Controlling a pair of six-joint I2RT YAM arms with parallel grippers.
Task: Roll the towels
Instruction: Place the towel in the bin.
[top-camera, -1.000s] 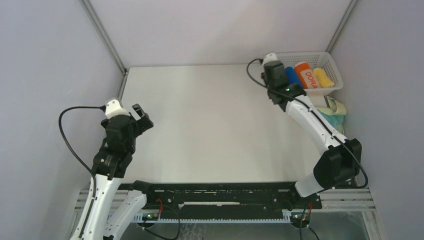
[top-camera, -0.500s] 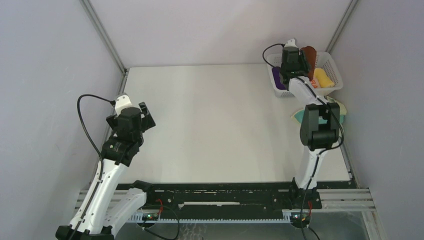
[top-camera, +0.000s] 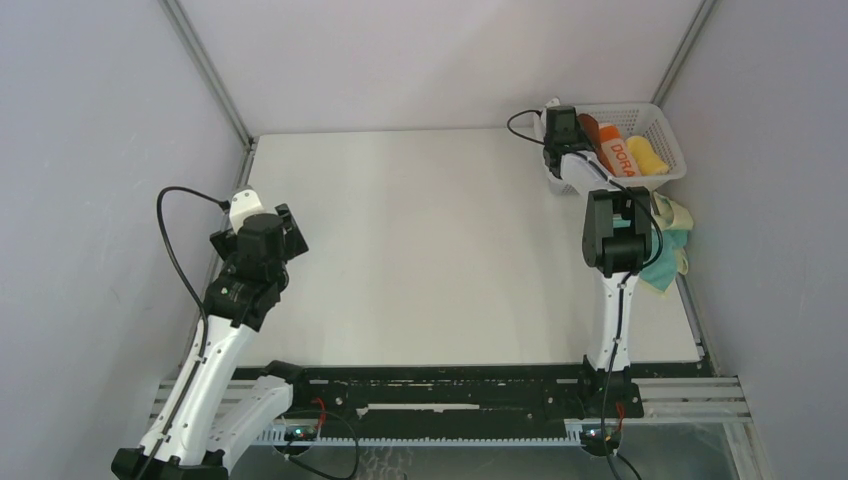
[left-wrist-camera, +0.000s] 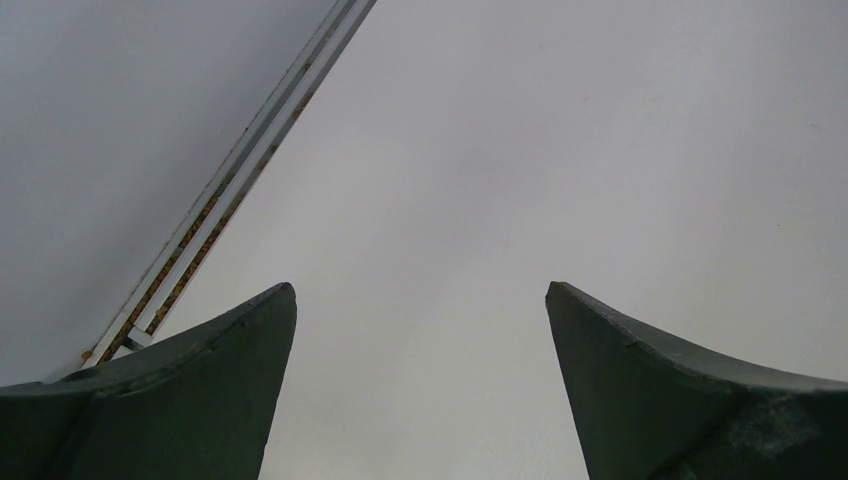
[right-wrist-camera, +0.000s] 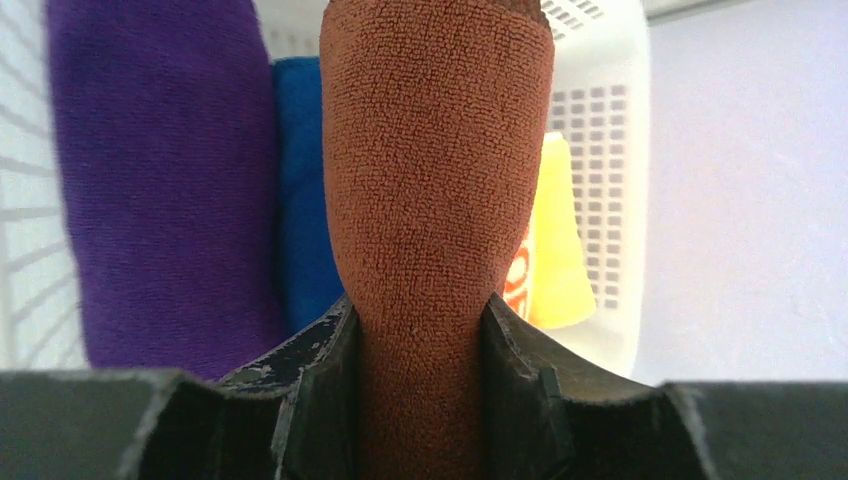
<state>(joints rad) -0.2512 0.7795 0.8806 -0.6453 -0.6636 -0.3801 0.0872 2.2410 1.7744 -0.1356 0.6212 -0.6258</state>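
My right fingers (right-wrist-camera: 320, 400) pinch one end of the rust-brown towel (right-wrist-camera: 435, 180), its long axis running straight out ahead of them over the white basket (right-wrist-camera: 600, 130) (left fingers (left-wrist-camera: 200, 400) spread wide, well apart), teal towel (top-camera: 668, 262) lying behind them on the worktop.

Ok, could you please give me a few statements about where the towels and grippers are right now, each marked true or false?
1. The right gripper is shut on the rust-brown towel. True.
2. The left gripper holds the teal towel. False: it is open and empty above the table; that towel lies at the table's right edge.
3. A purple roll lies in the white basket. True.
4. The bright yellow roll lies on the table outside the basket. False: it is inside the basket.
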